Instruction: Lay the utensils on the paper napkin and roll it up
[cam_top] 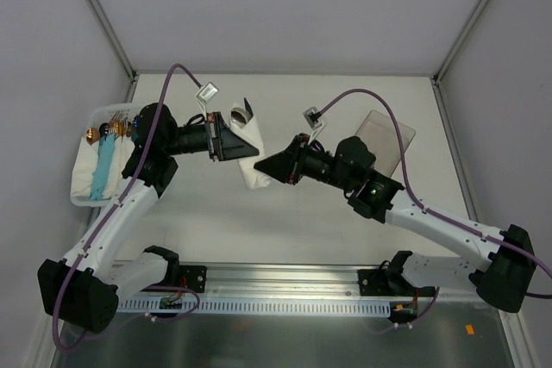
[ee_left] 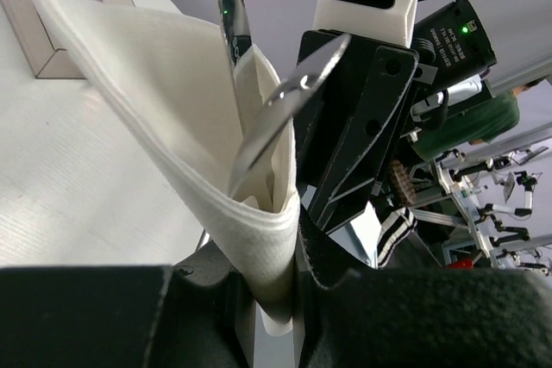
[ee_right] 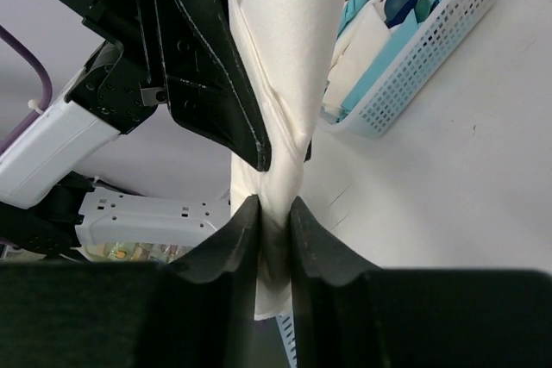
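Over the middle of the tabletop, the two white arms meet nose to nose, and between them hangs the paper napkin, already gathered into a loose cone and apparently lifted off the surface. Along the left edge sits a white lattice basket holding light-blue bundles, and a clear, glossy tray lies toward the far right side. The left end effector is clamped on the narrow bottom of the cone, its dark fingers squeezing several soft, faintly ribbed plies flat. The right end effector pinches the same sheet at a twisted waist, its pads pressed against the paper on both sides. The utensils stand inside the wrap. A polished spoon bowl and a slim mirror-bright handle poke out of its open upper mouth. The placing step looks finished and the rolling is in hand, though the wrap is slack and flared rather than a tight tube. The next move probably calls for one end effector to hold firm while the other turns or regrips to tighten the paper. That needs gentle force, since the thin tissue could tear and the smooth metal could slide out of the open end.
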Controlling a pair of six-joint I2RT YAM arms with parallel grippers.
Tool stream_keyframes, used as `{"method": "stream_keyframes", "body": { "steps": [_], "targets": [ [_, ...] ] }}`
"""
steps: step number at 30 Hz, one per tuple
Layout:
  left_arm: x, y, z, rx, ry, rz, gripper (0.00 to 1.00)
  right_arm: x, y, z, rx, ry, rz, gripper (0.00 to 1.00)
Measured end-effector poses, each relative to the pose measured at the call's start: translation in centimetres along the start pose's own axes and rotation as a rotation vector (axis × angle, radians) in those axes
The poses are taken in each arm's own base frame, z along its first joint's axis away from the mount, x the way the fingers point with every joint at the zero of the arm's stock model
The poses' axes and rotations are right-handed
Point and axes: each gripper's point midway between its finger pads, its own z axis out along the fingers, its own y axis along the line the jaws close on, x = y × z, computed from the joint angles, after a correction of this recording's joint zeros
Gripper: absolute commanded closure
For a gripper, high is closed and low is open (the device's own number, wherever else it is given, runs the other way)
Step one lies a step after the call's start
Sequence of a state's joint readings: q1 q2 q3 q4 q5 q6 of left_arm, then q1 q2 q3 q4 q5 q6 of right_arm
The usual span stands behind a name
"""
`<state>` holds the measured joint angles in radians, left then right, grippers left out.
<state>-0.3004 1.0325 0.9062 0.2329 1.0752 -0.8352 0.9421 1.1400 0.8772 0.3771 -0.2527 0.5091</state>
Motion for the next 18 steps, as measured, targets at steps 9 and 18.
{"method": "stream_keyframes", "body": {
  "steps": [9, 18],
  "targets": [
    [-0.3, -0.2, 0.1, 0.005, -0.009, -0.007, 1.00, 0.0, -0.8, -0.1, 0.040, 0.003, -0.009, 0.45],
    [-0.6, 0.9, 0.0, -0.067, -0.028, 0.003, 1.00, -2.7, -2.0, -4.5, 0.232, -0.080, -0.106, 0.50]
  ]
}}
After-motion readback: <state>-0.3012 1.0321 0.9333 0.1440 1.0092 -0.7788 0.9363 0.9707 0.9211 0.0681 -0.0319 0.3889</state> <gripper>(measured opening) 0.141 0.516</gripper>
